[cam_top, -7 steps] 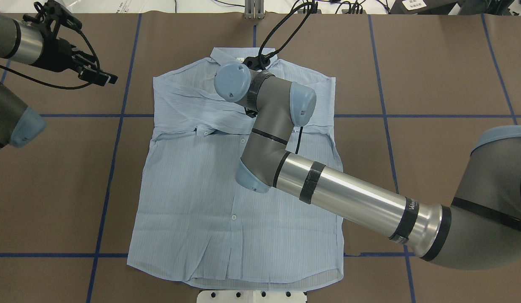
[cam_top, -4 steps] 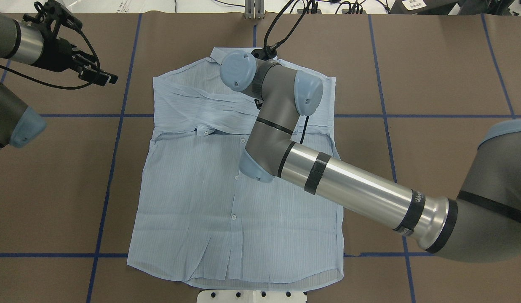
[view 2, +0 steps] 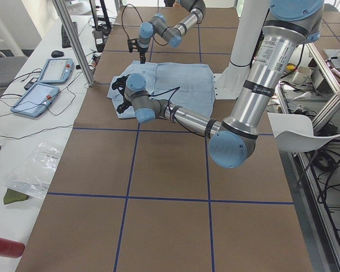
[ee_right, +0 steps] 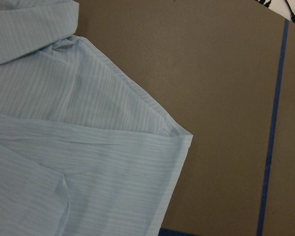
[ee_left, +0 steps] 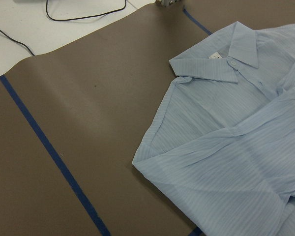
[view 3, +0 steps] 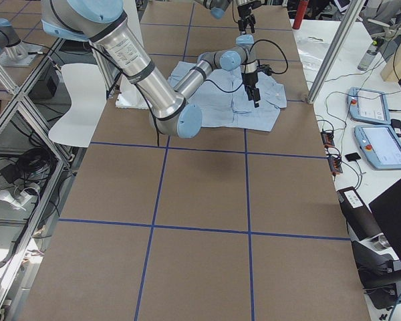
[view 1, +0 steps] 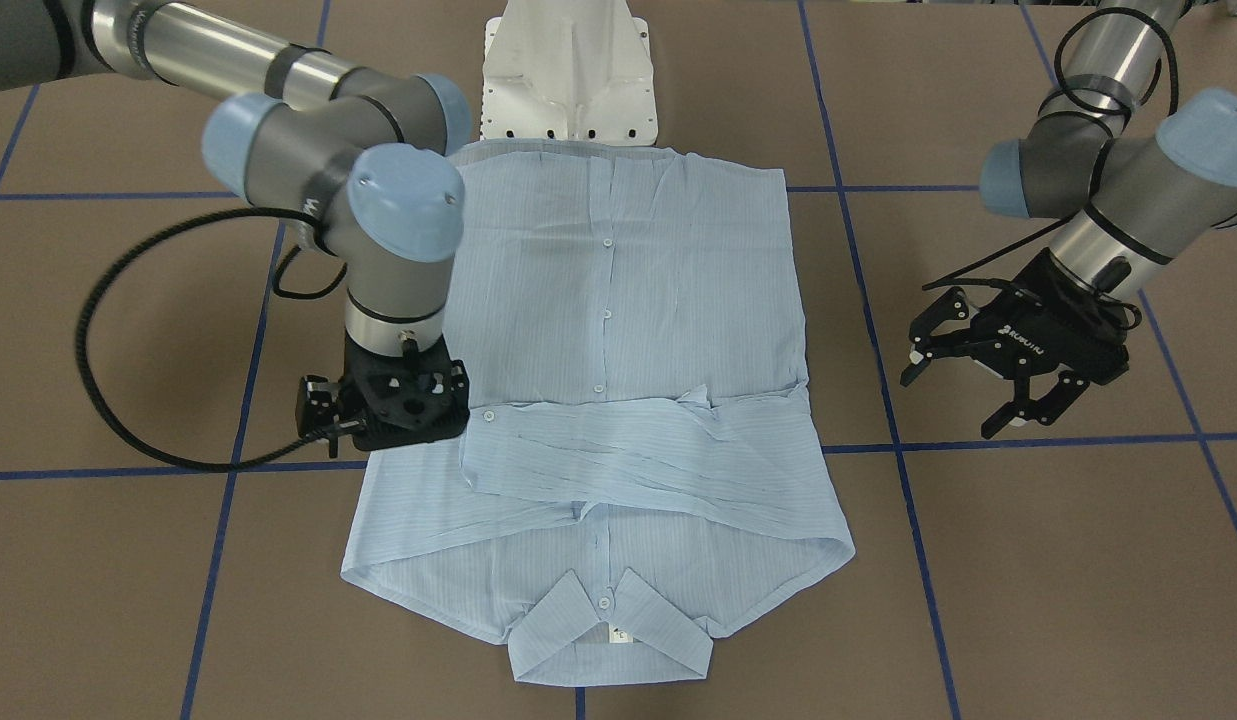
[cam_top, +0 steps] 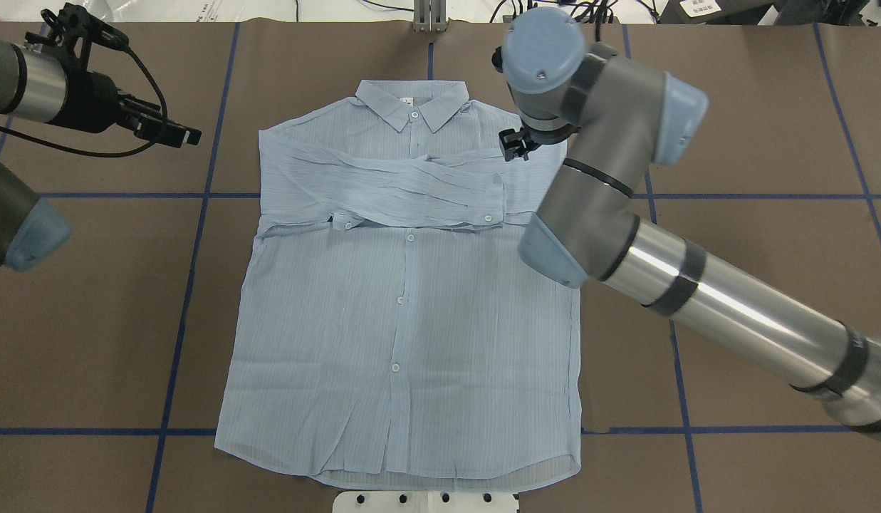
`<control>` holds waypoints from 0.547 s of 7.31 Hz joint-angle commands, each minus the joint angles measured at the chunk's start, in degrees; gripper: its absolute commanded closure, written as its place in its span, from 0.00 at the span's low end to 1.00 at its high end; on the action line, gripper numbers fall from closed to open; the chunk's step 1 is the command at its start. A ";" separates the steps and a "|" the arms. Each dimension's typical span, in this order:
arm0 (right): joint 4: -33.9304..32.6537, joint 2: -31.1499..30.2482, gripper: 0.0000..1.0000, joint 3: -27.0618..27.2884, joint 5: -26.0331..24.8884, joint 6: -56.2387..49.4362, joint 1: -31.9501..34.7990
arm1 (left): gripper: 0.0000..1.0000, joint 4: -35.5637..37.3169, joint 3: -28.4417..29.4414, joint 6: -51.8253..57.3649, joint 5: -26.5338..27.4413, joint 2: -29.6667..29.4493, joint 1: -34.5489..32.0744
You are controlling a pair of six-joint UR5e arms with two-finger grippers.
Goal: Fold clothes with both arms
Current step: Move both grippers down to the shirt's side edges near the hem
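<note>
Striped shirt (cam_top: 404, 320) lay flat, sleeves crossed; its neck label (view 1: 619, 633) was unreadable. Left gripper (view 1: 963, 395), lettered Robotiq, gaped wide; right gripper (view 1: 403, 400) was open too.

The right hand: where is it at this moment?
In the overhead view the right hand hangs above the shirt's shoulder, right of the collar, near the folded sleeve's cuff.
</note>
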 commanded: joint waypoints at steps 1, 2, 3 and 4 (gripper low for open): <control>0.29 -12.75 0.00 19.27 5.01 8.59 0.14 | 0.00 0.13 -9.14 -16.80 2.54 6.76 6.11; 0.64 -16.02 0.00 24.21 5.03 16.14 -1.86 | 0.00 0.13 -14.58 -21.67 8.48 11.41 11.62; 3.52 -19.36 0.00 28.87 4.76 20.92 -5.02 | 0.00 0.21 -18.98 -25.80 11.06 14.33 15.77; 8.07 -22.44 0.00 30.23 4.07 26.53 -8.01 | 0.00 0.13 -21.73 -28.72 12.82 16.79 19.46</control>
